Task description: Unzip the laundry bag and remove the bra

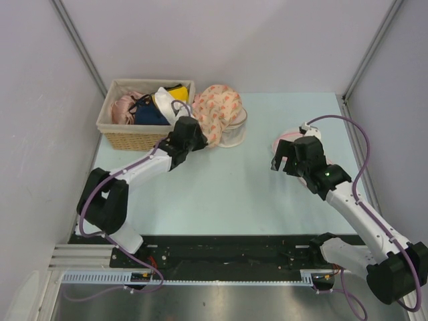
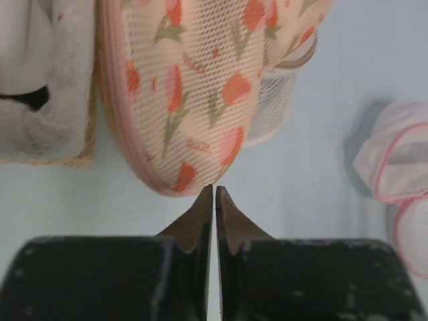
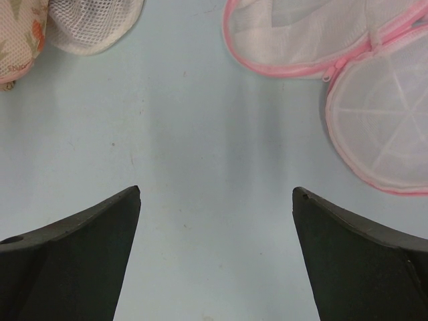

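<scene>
The laundry bag (image 1: 215,110), cream-peach mesh with pink-red prints and a pink edge, leans between the wicker basket and a small white mesh bag at the back of the table. In the left wrist view it (image 2: 200,87) fills the top, and its rounded lower edge sits just above my fingertips. My left gripper (image 1: 202,141) (image 2: 214,188) is shut, its tips at that edge with nothing seen between them. My right gripper (image 1: 282,162) (image 3: 217,190) is open and empty over bare table. The bag's corner shows in the right wrist view (image 3: 19,40). The bra is not visible.
A wicker basket (image 1: 127,137) (image 2: 88,134) of garments stands at the back left. A small white mesh bag (image 1: 234,134) (image 2: 274,100) (image 3: 93,23) lies under the laundry bag's right side. A round white mesh bag with pink rim (image 1: 294,137) (image 2: 394,160) (image 3: 381,114) lies beside my right gripper.
</scene>
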`<state>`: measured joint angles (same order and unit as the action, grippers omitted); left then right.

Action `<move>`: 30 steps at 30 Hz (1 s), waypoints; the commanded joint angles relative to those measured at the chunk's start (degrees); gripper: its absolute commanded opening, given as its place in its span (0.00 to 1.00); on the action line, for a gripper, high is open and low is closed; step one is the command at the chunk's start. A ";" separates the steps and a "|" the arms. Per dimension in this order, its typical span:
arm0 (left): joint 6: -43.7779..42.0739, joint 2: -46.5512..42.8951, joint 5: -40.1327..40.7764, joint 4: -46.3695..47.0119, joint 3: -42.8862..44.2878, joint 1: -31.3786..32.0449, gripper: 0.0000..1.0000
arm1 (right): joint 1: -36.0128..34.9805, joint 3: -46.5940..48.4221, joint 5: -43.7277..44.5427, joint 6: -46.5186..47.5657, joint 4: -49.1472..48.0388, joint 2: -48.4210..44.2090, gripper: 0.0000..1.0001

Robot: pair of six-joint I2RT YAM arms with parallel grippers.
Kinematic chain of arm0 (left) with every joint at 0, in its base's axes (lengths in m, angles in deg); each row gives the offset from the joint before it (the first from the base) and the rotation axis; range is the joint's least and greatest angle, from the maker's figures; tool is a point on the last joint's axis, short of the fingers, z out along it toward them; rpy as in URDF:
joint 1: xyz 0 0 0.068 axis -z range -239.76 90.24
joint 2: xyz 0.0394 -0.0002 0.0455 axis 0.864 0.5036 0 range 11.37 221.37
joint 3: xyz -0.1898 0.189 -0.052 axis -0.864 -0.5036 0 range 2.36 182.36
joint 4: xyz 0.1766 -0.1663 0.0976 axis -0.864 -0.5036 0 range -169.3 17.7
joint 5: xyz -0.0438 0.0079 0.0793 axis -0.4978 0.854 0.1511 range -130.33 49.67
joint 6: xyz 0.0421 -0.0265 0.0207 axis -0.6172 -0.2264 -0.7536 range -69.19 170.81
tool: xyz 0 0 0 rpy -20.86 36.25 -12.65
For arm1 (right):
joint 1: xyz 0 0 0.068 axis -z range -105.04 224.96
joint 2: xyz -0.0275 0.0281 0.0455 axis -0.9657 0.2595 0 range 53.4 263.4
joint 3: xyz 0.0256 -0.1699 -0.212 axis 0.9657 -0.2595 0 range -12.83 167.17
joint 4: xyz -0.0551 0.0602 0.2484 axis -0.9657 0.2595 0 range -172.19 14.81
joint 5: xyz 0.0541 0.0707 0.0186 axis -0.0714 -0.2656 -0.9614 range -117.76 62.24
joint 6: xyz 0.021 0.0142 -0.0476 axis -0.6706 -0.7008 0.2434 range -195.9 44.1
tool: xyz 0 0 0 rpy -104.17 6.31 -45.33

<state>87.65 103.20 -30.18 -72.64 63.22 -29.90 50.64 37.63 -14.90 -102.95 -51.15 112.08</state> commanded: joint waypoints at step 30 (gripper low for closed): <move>3.50 -2.10 11.29 7.63 -4.17 2.65 0.94 | -0.47 -2.12 -1.00 1.12 1.12 -6.20 1.00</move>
<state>88.96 100.14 -19.58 -71.50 56.47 -26.18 50.43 35.70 -17.78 -102.60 -51.71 108.54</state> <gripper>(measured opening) 0.970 0.994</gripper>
